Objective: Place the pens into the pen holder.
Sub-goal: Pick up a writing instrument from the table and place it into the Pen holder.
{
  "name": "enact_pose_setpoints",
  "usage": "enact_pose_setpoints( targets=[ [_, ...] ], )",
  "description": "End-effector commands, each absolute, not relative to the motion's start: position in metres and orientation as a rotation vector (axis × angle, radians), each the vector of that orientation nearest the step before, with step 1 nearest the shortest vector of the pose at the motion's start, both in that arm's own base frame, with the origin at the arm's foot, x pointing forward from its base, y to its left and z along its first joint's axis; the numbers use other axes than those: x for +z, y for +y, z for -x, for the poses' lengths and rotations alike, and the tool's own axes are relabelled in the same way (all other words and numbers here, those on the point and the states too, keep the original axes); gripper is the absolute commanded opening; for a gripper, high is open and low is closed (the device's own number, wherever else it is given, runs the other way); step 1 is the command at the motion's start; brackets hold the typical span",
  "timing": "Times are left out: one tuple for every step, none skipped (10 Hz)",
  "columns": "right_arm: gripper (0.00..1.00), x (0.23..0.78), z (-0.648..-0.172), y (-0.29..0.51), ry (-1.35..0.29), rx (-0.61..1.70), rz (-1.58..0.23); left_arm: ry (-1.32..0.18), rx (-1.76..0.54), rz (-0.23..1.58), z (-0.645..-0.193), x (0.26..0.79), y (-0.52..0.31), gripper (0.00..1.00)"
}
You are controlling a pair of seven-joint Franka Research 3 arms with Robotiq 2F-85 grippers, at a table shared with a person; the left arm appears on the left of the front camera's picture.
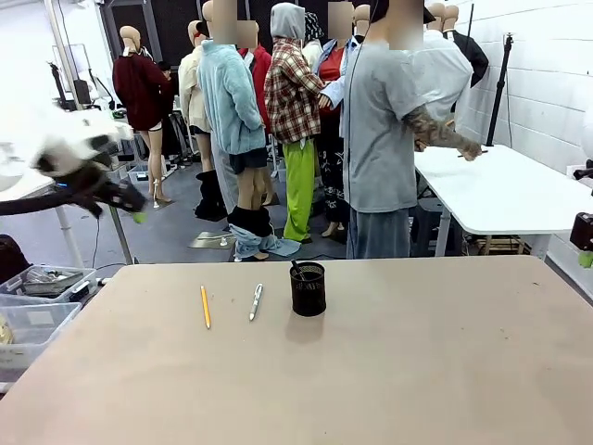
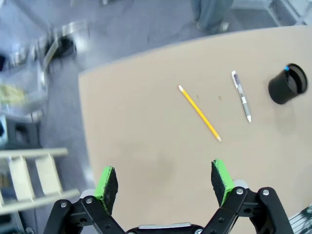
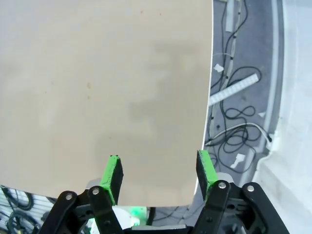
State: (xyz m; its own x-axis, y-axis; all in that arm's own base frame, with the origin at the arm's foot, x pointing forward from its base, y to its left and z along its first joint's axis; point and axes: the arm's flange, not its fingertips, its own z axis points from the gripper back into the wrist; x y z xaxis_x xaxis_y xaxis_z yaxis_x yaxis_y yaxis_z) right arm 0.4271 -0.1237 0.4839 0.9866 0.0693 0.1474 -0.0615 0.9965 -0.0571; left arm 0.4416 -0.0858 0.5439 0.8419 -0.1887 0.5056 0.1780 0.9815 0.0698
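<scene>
A yellow-orange pencil (image 1: 205, 306) and a silver-white pen (image 1: 256, 301) lie side by side on the tan table, left of the black mesh pen holder (image 1: 308, 288). A dark pen stands inside the holder, its blue tip (image 2: 286, 69) showing from above. The left wrist view looks down on the pencil (image 2: 200, 113), the silver pen (image 2: 241, 96) and the holder (image 2: 287, 83). My left gripper (image 2: 165, 180) hangs open and empty high above the table's left part, blurred at picture left (image 1: 130, 209). My right gripper (image 3: 158, 170) is open and empty over the table's right edge, a sliver of it showing (image 1: 584, 243).
Clear plastic bins (image 1: 32, 306) stand on the floor left of the table (image 1: 371, 371). A person (image 1: 384, 139) stands behind the far edge, turned toward a white table (image 1: 505, 190). Cables (image 3: 239, 112) lie on the floor beyond the right edge.
</scene>
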Motion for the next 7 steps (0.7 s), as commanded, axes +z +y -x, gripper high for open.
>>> enact_pose_setpoints(
  targets=[
    [0.76,0.484,-0.43,-0.124,-0.147,0.055,0.052,-0.372,-0.009,-0.094,-0.492,0.528,-0.124,1.0],
    [0.76,0.484,-0.43,-0.124,-0.147,0.055,0.052,-0.304,0.025,-0.162,-0.507,0.502,-0.137,1.0],
    [0.76,0.484,-0.43,-0.124,-0.147,0.055,0.052,-0.297,0.051,-0.174,-0.512,0.479,-0.138,1.0],
    [0.76,0.484,-0.43,-0.124,-0.147,0.055,0.052,-0.377,-0.032,-0.094,-0.491,0.496,-0.126,1.0],
    [0.76,0.484,-0.43,-0.124,-0.147,0.055,0.052,-0.377,-0.032,-0.094,-0.491,0.496,-0.126,1.0],
    [0.76,0.484,-0.43,-0.124,-0.147,0.055,0.052,-0.322,0.022,-0.141,-0.509,0.469,-0.135,1.0],
    [0.76,0.484,-0.43,-0.124,-0.147,0.055,0.052,-0.364,0.087,-0.003,-0.493,0.482,-0.124,1.0]
  ],
)
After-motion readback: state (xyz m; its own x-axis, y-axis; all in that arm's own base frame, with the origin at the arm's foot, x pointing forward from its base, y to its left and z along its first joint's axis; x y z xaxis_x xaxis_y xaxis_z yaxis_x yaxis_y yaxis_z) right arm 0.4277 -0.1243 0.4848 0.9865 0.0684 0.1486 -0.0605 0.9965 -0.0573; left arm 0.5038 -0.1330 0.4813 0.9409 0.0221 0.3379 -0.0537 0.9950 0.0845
